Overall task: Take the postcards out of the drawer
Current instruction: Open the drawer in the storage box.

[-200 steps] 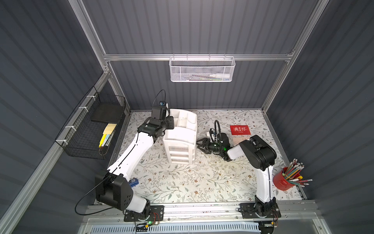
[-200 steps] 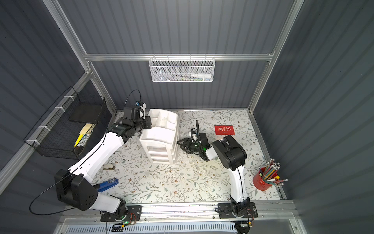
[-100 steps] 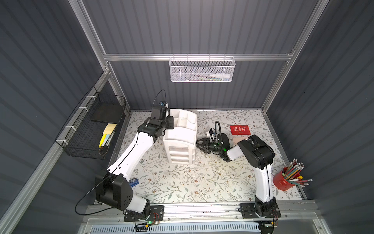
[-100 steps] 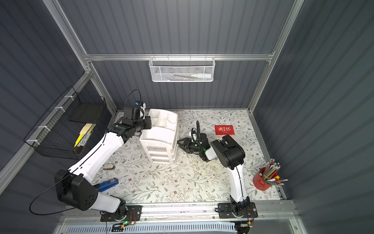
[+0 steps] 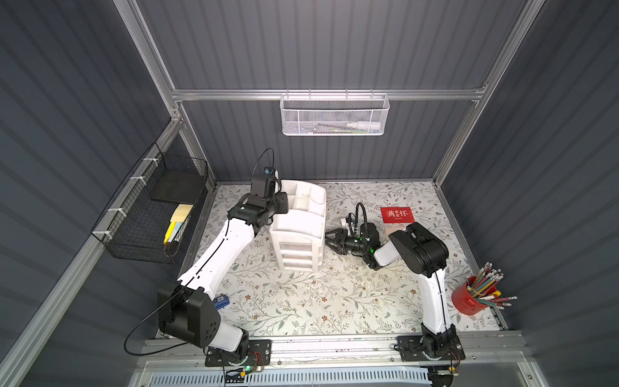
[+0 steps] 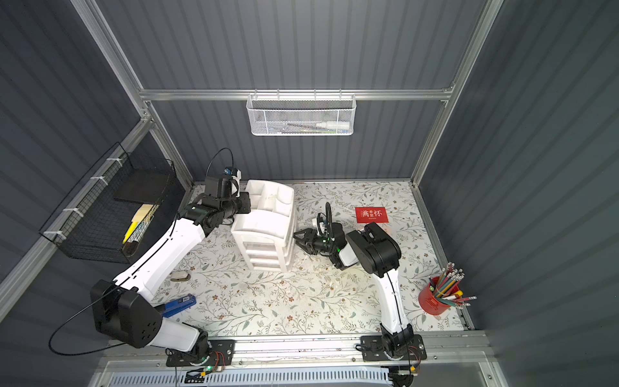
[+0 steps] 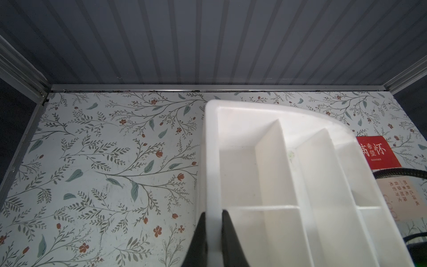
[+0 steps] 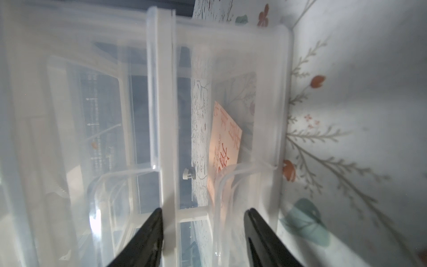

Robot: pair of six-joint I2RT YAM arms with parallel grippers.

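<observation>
Peach-pink card, light and easily bent, the postcard [image 8: 225, 148] lies inside the clear drawer [image 8: 272, 92] of the white organiser [image 5: 298, 231], best pinched by a free edge. Through the blurred plastic I cannot tell how far the drawer is out. The right gripper [image 8: 204, 210] stands half-spread and empty at the drawer's front wall, which bars the way, while the left gripper [image 7: 213, 212] is clamped on the organiser's rim. The red postcard [image 5: 397, 214] and a second peach postcard [image 7: 402, 203] lie on the table [image 5: 335, 301].
</observation>
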